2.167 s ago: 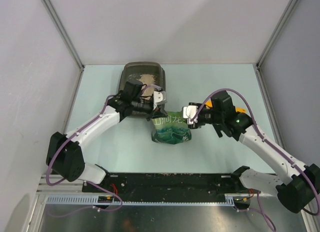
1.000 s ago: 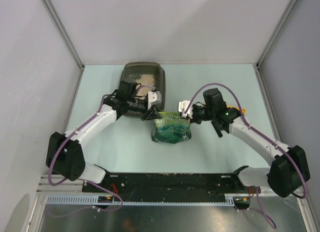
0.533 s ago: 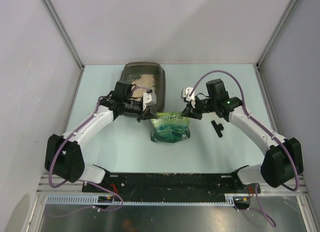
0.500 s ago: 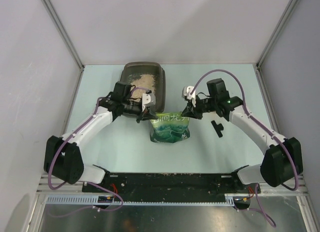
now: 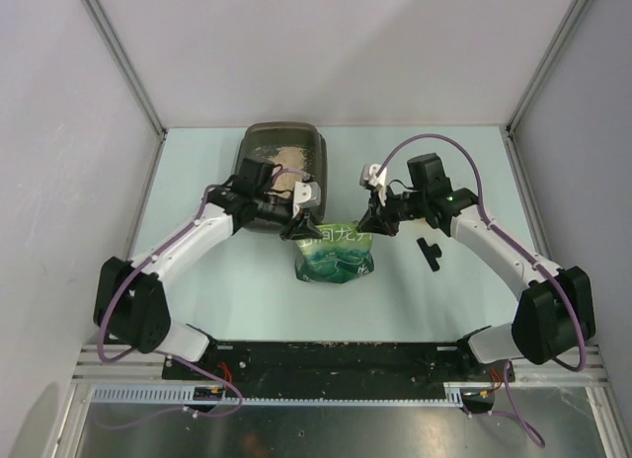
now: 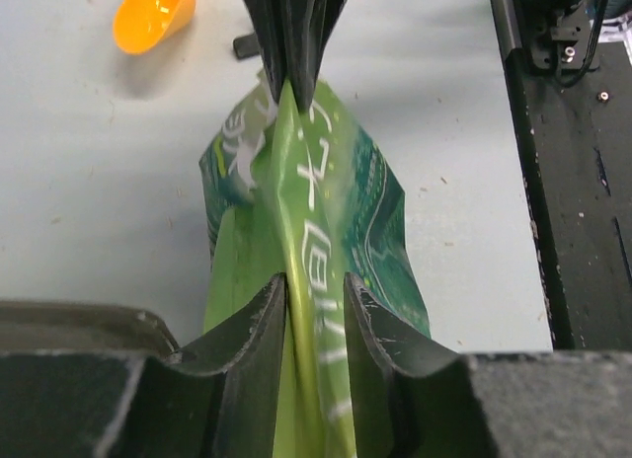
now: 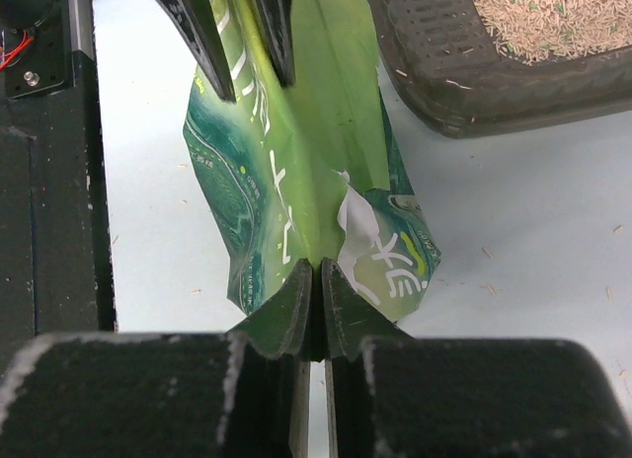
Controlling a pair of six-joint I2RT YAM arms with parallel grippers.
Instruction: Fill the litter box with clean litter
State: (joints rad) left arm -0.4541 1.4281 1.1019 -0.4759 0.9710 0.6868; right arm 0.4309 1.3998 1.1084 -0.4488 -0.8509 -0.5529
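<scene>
Since the frame half a second earlier, the left gripper [image 5: 301, 227] has shifted slightly right along the near edge of the litter box [image 5: 259, 138]. The green pouch [image 5: 336, 256] has hardly moved. The right gripper [image 5: 367, 221] is almost where it was.

Left gripper: jaws set narrow, parted around one top corner of the green pouch, just off the near right corner of the litter box. The left wrist view shows the pouch film between the parted fingers [image 6: 259, 325].

Right gripper: jaws nearly closed, clamped on the opposite top corner of the pouch, to the right of the litter box and apart from it.

Green pouch: the top edge spans between the two grippers. The body reaches down to the table [image 5: 188, 162] on the near right side of the litter box, close to its rim; contact with the rim cannot be confirmed.

Litter box: the near edge is partly covered by the left arm. The clean litter [image 7: 553, 19] forms a pale patch on its floor.

Orange scoop [image 6: 153, 14]: lying on the table well to the right of the litter box, beyond the right gripper.
</scene>
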